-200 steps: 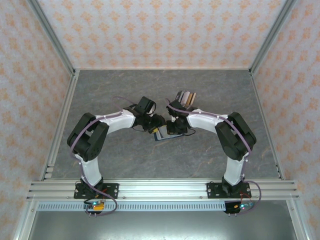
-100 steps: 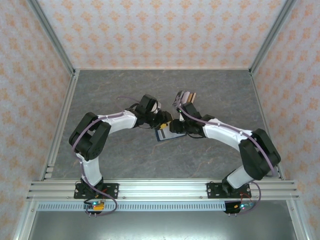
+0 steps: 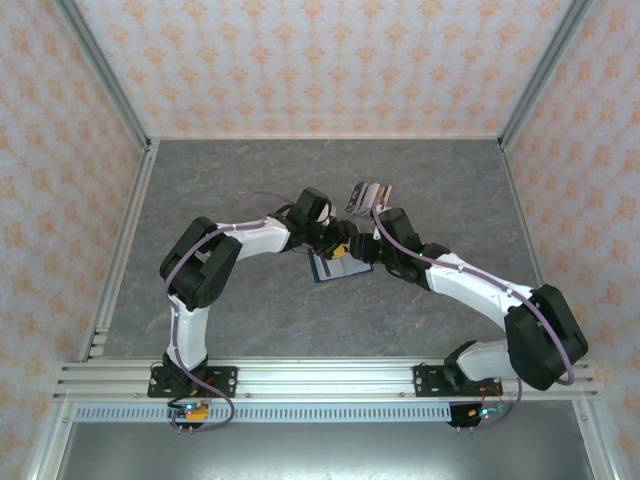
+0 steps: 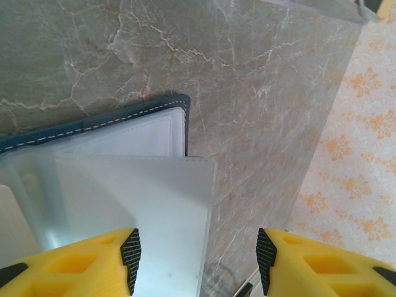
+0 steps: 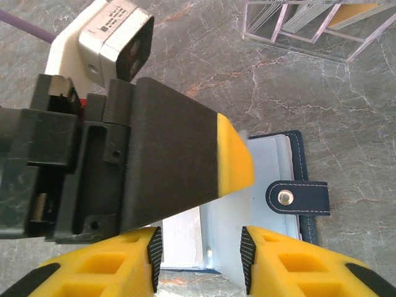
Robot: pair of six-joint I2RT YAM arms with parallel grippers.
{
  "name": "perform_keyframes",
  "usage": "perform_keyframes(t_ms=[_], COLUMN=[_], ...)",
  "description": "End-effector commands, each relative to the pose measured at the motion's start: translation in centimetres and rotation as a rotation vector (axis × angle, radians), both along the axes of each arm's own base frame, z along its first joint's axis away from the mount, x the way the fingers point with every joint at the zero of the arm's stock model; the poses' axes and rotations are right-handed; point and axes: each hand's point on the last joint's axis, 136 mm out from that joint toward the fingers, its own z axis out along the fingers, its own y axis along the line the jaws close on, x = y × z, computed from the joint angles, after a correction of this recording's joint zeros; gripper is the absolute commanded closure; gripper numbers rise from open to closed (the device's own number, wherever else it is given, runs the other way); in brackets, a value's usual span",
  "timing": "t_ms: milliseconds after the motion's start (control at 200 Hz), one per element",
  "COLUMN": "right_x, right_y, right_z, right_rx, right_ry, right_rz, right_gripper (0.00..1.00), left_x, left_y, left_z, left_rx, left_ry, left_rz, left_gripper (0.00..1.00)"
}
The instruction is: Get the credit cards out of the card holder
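I see the card holder [image 3: 330, 268] open, long axis crosswise, well inside the table [image 3: 250, 180] edges; left gripper [image 4: 195, 260] and right gripper [image 5: 199, 253] half-open.

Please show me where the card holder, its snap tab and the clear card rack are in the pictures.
card holder [image 5: 275, 162]: right wrist view, on its pale inner sleeve.
snap tab [image 5: 298, 197]: right wrist view, on the navy strap beside the stud.
card rack [image 5: 309, 31]: right wrist view, on its clear wall.

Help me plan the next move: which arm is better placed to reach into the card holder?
Probably left: the left gripper is open over the clear sleeves of the card holder, while the right gripper is partly blocked by the left one.
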Motion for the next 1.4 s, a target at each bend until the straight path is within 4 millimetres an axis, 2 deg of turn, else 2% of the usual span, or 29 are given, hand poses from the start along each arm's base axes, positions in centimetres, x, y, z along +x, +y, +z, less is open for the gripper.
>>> perform_keyframes(t_ms=[0,100,235,265,275,295,390,520,651,816,951,1136,1391], right_x=[0.4,0.4,0.4,0.4,0.4,0.4,0.3,0.1,-0.1,0.0,-1.0,-2.0,-3.3], right_y=[0.5,1.1,2.1,2.2,2.3,2.4,3.3,4.5,4.7,3.6,3.0,3.4,4.9], right_z=[0.0,-0.8,-2.1,-2.5,-2.6,-2.9,-3.9,-5.5,-7.1,-8.3,-9.5,-9.6,-10.0], right_rx=[0.012,0.011,0.008,0.004,0.005,0.004,0.019,0.033,0.013,-0.059,-0.075,-0.095,-0.069], right_ry=[-0.009,0.027,0.093,0.112,0.117,0.129,0.186,0.280,0.345,0.369,0.433,0.469,0.518], right_rz=[0.019,0.042,0.071,0.075,0.077,0.080,0.098,0.129,0.130,0.093,0.068,0.048,-0.003], right_gripper=[0.61,0.66,0.75,0.76,0.76,0.77,0.78,0.79,0.80,0.75,0.74,0.74,0.76], left_x=[0.9,1.2,1.2,1.0,1.0,0.9,0.2,-1.1,-2.2,-3.2,-3.7,-4.3,-5.6], left_y=[-0.3,0.9,3.6,4.3,4.5,5.0,6.9,8.6,9.2,9.8,10.1,10.7,11.4], left_z=[0.9,1.1,1.4,0.7,1.5,1.7,1.1,0.2,-0.5,-1.1,-1.0,-0.9,-1.2], left_rx=[-0.003,0.027,0.075,0.094,0.089,0.095,0.121,0.152,0.156,0.175,0.190,0.199,0.209], left_ry=[-0.013,-0.023,-0.027,-0.014,-0.028,-0.031,-0.019,-0.008,0.003,0.014,-0.001,-0.029,-0.037], left_rz=[0.018,0.042,0.081,0.089,0.092,0.100,0.129,0.148,0.151,0.147,0.133,0.125,0.098], left_gripper=[0.46,0.51,0.57,0.58,0.58,0.59,0.61,0.66,0.70,0.70,0.70,0.71,0.71])
